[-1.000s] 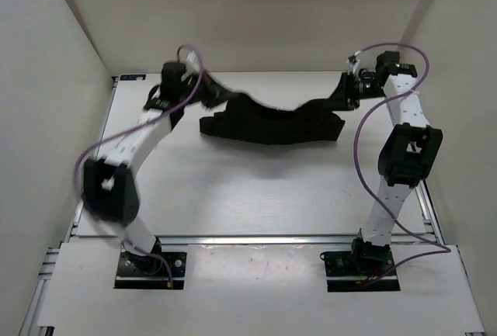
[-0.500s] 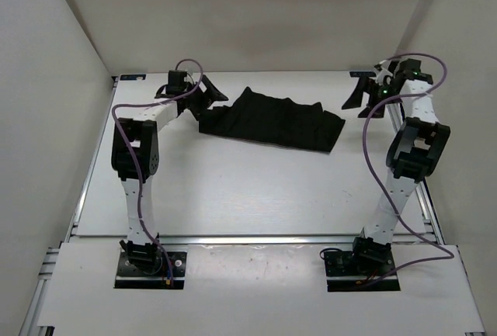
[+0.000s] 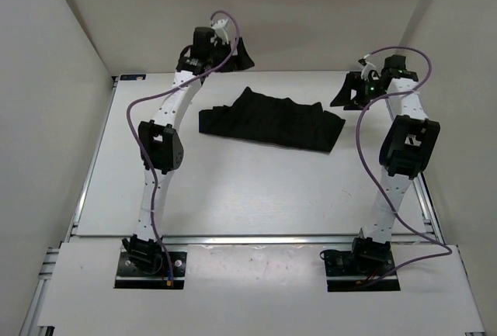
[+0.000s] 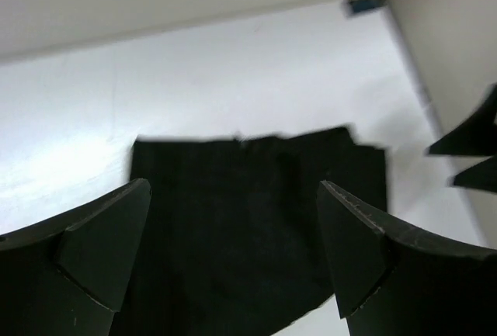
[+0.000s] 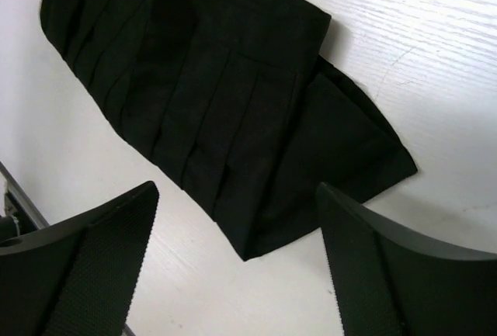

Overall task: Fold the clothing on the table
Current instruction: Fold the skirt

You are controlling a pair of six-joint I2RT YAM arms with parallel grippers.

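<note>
Tabletop [image 3: 233,196]: white, carrying one item. Clothing [image 3: 272,121]: black, pleated, lying flat as a layered band between the two hands, touching neither; apparently folded at least once, a further fold across its length likely left to do. Left hand [image 3: 239,54] and right hand [image 3: 346,95]: both spread wide, empty, clear of the fabric.

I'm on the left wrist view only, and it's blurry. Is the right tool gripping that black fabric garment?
Observer: No. The right tool is open and empty, clear of the black pleated fabric garment.
Operator: Is it lying flat?
Observer: Mostly; the right wrist view shows a plain layer sticking out beneath the pleated one.
Operator: Where's my left tool?
Observer: From above, the left tool is raised by the back wall, past the garment's far edge.
</note>
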